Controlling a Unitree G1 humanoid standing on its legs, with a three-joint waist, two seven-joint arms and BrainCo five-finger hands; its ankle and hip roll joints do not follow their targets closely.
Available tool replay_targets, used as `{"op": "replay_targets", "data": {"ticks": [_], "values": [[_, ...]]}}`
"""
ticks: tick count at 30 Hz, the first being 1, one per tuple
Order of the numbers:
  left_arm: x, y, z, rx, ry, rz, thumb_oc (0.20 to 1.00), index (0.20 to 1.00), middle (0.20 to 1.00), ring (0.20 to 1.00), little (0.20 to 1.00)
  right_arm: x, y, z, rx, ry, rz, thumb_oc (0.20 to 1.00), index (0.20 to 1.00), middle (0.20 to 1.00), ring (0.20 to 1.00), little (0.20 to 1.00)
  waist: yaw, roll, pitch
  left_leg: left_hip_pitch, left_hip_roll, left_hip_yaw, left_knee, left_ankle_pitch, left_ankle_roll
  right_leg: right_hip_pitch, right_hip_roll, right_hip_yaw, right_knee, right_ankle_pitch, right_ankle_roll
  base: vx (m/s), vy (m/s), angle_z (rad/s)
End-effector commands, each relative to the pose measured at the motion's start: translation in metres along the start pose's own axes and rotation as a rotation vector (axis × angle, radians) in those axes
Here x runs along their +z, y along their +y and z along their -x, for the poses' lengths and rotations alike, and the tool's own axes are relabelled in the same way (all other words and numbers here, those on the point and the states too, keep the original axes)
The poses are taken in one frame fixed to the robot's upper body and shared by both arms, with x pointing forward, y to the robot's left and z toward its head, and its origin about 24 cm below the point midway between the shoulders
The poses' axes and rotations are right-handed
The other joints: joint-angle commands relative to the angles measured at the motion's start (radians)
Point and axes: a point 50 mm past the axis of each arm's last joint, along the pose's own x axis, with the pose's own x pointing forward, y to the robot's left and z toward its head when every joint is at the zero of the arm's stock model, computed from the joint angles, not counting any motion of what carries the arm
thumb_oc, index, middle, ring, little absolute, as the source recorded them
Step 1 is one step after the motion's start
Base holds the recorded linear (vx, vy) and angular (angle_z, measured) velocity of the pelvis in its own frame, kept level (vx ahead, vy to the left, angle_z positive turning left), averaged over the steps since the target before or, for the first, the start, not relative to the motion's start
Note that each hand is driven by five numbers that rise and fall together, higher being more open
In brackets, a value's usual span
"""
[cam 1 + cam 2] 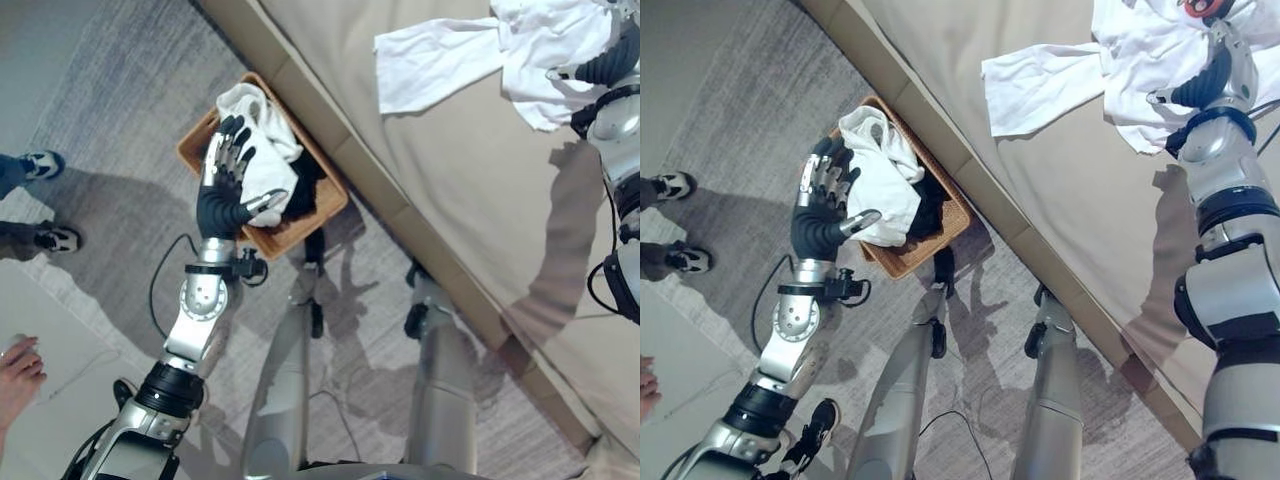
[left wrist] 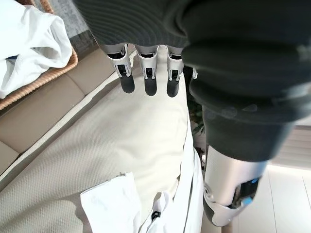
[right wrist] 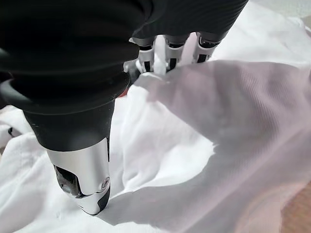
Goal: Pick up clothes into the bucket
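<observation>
While the left hand [image 1: 228, 185] hangs over the wicker basket [image 1: 205, 130] with its fingers [image 2: 148, 82] straight and spread, holding nothing, the right hand [image 1: 1205, 80] sits far right on the bed [image 1: 470, 200], down on the white garment.

Count:
- One basket, on the grey carpet [image 1: 120, 90] just beside the bed's edge. Its near rim is partly covered by the left hand.
- Two pieces of clothing in the basket: one white garment in the basket [image 1: 880, 175], heaped above the rim, and one dark garment [image 1: 930, 205] tucked on its right side, mostly buried; what kind it is cannot be made out.
- One spread of white clothing on the bed [image 1: 1060, 80], far right, a sleeve-like flap trailing left. Whether it is one garment or several cannot be told; its far edge is cut off at the frame.
- At least two people: two shoes [image 1: 45, 165] at the left, a third shoe and a hand [image 1: 18, 375] at the near left, the rest cut off.

Right hand: in the right wrist view its fingers [image 3: 167, 51] dip behind a raised fold of the white cloth and the tips are hidden; the thumb [image 3: 85, 179] stands straight, apart from them, tip resting on the cloth. Whether the fingers have closed on the fabric cannot be told.
</observation>
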Motion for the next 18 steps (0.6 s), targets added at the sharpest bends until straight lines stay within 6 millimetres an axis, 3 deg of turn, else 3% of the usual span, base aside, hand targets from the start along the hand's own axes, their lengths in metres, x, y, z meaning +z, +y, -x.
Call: {"op": "replay_targets", "data": {"ticks": [1,2,3,4,6,15,16,18], "values": [[0.0332,-0.0057,-0.0013,-0.035,-0.177,0.066,1.0,1.0,1.0,1.0,1.0,0.0194,-0.0202,-0.0092,-0.016,-0.088,0.075,1.0,1.0,1.0,1.0,1.0,0.017,0.052,-0.032,-0.042,0.042,-0.029,0.002,-0.011,-0.058,-0.039,0.023,0.026,0.015,0.017,0.066,-0.04,-0.012,0.02],[0.0338,-0.0057,-0.0017,-0.035,-0.18,0.07,1.0,1.0,1.0,1.0,1.0,0.0209,-0.0227,-0.0102,-0.016,-0.092,0.082,1.0,1.0,1.0,1.0,1.0,0.021,0.053,-0.03,-0.042,0.042,-0.029,-0.005,-0.007,-0.06,-0.041,0.021,0.024,0.013,0.016,0.067,0.0,0.0,0.0],[0.0339,-0.0057,-0.0018,-0.035,-0.18,0.07,1.0,1.0,1.0,1.0,1.0,0.0213,-0.0231,-0.0104,-0.016,-0.092,0.082,0.843,0.843,0.843,0.843,0.843,0.02,0.054,-0.029,-0.042,0.042,-0.029,-0.007,-0.006,-0.06,-0.042,0.021,0.024,0.013,0.017,0.067,0.0,0.0,0.0],[0.034,-0.006,-0.0022,-0.034,-0.182,0.073,1.0,1.0,1.0,1.0,1.0,0.0232,-0.0251,-0.0113,-0.016,-0.097,0.086,0.467,0.467,0.467,0.467,0.467,0.023,0.054,-0.027,-0.042,0.043,-0.029,-0.011,-0.004,-0.062,-0.042,0.02,0.023,0.011,0.018,0.068,0.0,0.0,0.0],[0.0342,-0.0063,-0.003,-0.033,-0.184,0.074,1.0,1.0,1.0,1.0,1.0,0.0242,-0.0271,-0.0122,-0.003,-0.101,0.103,0.2,0.2,0.2,0.2,0.2,0.027,0.057,-0.023,-0.046,0.043,-0.03,-0.016,0.002,-0.063,-0.046,0.019,0.021,0.01,0.018,0.069,0.0,0.0,0.0],[0.034,-0.0062,-0.007,-0.01,-0.193,0.078,1.0,1.0,1.0,1.0,1.0,0.0214,-0.0286,-0.0119,0.005,-0.103,0.115,0.2,0.2,0.2,0.2,0.2,0.025,0.06,-0.004,-0.044,0.04,-0.029,-0.047,0.014,-0.066,-0.05,0.021,0.018,-0.001,0.022,0.075,-0.01,0.0,0.0],[0.0345,-0.0063,-0.0078,-0.01,-0.197,0.077,1.0,1.0,1.0,1.0,1.0,0.0207,-0.0289,-0.0118,0.004,-0.101,0.112,0.2,0.2,0.2,0.2,0.2,0.023,0.06,0.005,-0.055,0.039,-0.022,-0.045,0.043,-0.058,-0.057,0.019,0.01,-0.01,0.052,0.063,-0.05,0.001,0.03],[0.0327,-0.0065,-0.008,-0.006,-0.19,0.085,1.0,1.0,1.0,1.0,1.0,0.0182,-0.0255,-0.0106,0.011,-0.093,0.104,0.2,0.2,0.2,0.2,0.2,0.021,0.058,0.0,-0.037,0.038,-0.028,-0.045,0.014,-0.064,-0.046,0.023,0.017,0.003,0.017,0.073,0.05,-0.003,0.02]]}}
